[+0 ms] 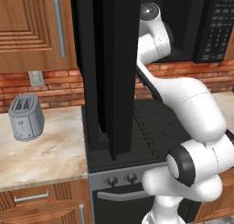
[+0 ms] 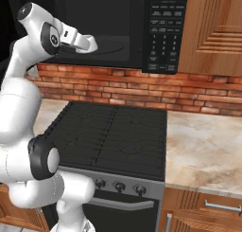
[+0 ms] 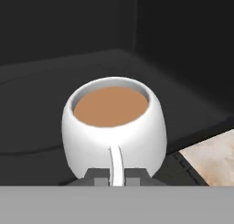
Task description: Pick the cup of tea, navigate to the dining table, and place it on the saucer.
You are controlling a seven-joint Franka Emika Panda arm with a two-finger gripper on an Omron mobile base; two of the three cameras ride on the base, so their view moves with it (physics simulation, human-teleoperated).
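Hand view shows hand (image 3: pixel 117 176) clamped on cup of tea (image 3: pixel 114 127) handle.

White cup of tea (image 3: pixel 114 127) — brown inside; grey toaster (image 1: pixel 26 118); red-brick wall (image 2: pixel 142 91)

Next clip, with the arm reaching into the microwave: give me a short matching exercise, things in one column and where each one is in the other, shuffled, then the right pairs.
Things:
1. cup of tea
2. toaster
3. hand
4. stove

Places or states:
A. on the marbled counter, left of the stove
B. shut on the cup's handle
C. inside the dark microwave cavity
D. below the microwave, between two counters

Pairs: 1-C, 2-A, 3-B, 4-D
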